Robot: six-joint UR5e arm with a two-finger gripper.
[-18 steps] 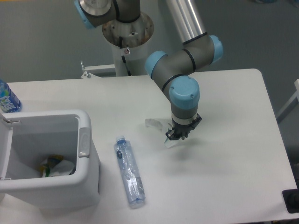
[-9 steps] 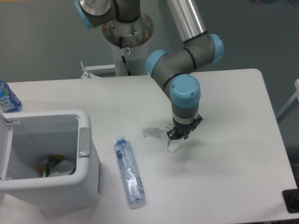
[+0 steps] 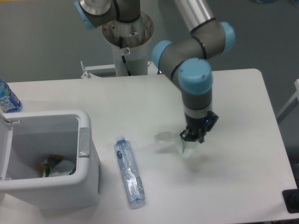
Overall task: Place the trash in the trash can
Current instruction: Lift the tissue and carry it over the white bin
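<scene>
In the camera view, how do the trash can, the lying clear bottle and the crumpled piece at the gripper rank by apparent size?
1. trash can, by far the largest.
2. clear bottle, lying on the table.
3. crumpled piece under the gripper; smallest, though partly hidden and pale against the table, so its outline is uncertain.

The gripper point(image 3: 193, 138) grips a clear wrapper point(image 3: 175, 141) above the table point(image 3: 233, 168).

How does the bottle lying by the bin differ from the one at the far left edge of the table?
The slim clear bottle lies flat on the table right of the white bin, in full view. The bottle at the left edge is upright, cut off by the frame, so only part shows. Its label is bright blue; the lying one's is pale. Only the lying one looks like a clear plastic water bottle.
</scene>
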